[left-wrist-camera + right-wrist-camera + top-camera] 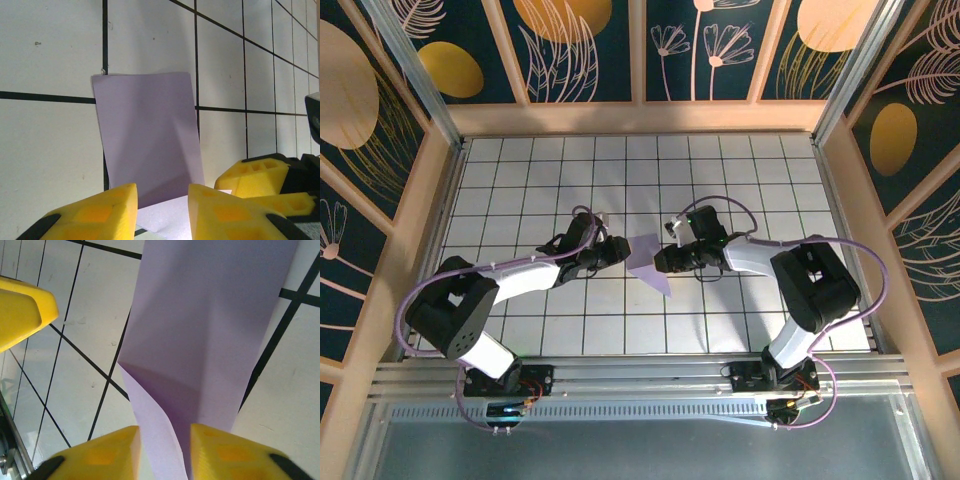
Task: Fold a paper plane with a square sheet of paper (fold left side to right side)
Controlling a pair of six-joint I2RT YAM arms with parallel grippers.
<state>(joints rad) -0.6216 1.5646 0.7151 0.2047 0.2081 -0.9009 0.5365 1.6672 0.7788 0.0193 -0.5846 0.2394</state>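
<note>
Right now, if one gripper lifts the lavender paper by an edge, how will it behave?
Probably floppy: the paper buckles into soft creases at the right gripper. Likely very light, so a push from the left gripper may slide it across the smooth tiles.

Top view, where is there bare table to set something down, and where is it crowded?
Bare: the table along its far rows, by the back wall, and its near rows, by the metal rail. Crowded: the middle, where the left pincer and right pincer meet at the lavender paper.
</note>
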